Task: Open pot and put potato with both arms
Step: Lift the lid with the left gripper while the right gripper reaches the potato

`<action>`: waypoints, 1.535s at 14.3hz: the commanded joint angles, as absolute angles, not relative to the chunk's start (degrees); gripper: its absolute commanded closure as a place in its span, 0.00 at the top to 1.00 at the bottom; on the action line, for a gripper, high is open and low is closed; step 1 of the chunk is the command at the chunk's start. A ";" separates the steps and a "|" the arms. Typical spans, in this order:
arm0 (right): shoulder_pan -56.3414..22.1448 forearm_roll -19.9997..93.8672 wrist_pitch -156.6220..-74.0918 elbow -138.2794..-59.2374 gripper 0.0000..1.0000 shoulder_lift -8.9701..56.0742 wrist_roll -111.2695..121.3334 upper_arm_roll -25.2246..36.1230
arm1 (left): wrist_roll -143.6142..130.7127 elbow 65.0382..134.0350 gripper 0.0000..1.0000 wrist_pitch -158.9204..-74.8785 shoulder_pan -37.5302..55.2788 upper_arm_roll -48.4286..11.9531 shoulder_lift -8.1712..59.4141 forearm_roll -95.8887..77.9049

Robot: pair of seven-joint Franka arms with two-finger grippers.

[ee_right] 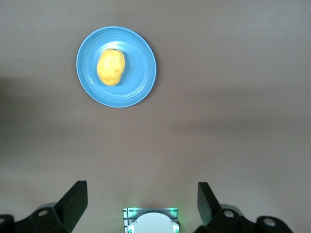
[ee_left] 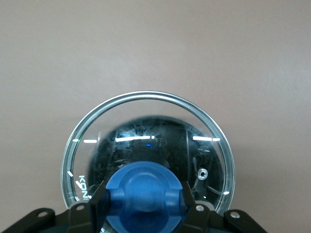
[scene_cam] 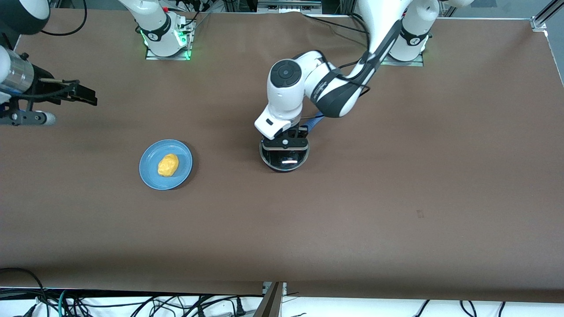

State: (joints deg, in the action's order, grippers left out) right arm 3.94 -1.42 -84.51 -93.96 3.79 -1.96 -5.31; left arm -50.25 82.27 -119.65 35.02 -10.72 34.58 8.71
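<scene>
The black pot [scene_cam: 284, 162] stands mid-table, its blue handle [scene_cam: 315, 120] pointing toward the left arm's base. The glass lid [ee_left: 146, 99] is held in the air above it. My left gripper [scene_cam: 285, 141] is directly above it, shut on the lid's blue knob [ee_left: 143, 187], with one finger [ee_left: 95, 206] on each side. The lid no longer rests on the pot. The yellow-orange potato [scene_cam: 168, 164] lies on a blue plate [scene_cam: 150, 171] toward the right arm's end. My right gripper [scene_cam: 86, 93] is open and empty, held high over the table's right-arm end, with the potato [ee_right: 111, 67] below it.
The plate [ee_right: 141, 77] lies beside the pot, a good gap between them, on the brown table. The right arm's base [scene_cam: 165, 33] and the left arm's base [scene_cam: 407, 44] stand along the table's edge farthest from the front camera. Cables hang off the near edge.
</scene>
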 commanded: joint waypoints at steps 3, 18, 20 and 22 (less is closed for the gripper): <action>0.36 -2.11 -89.19 -92.02 1.00 10.35 -3.42 -5.54 | -33.63 88.05 0.51 -117.60 24.02 -10.64 26.82 5.90; -2.72 -1.93 -132.52 -110.20 0.98 28.65 -29.26 -5.19 | 21.88 110.74 0.52 -135.79 5.02 4.75 26.36 -6.76; -2.90 -1.85 -134.91 -111.88 0.98 29.26 -29.53 -5.27 | 21.97 110.74 0.53 -136.14 4.66 4.83 27.85 -8.87; -2.99 -1.85 -134.91 -111.97 0.82 30.40 -29.53 -5.27 | 21.97 110.74 0.54 -136.84 4.13 4.75 28.91 -9.23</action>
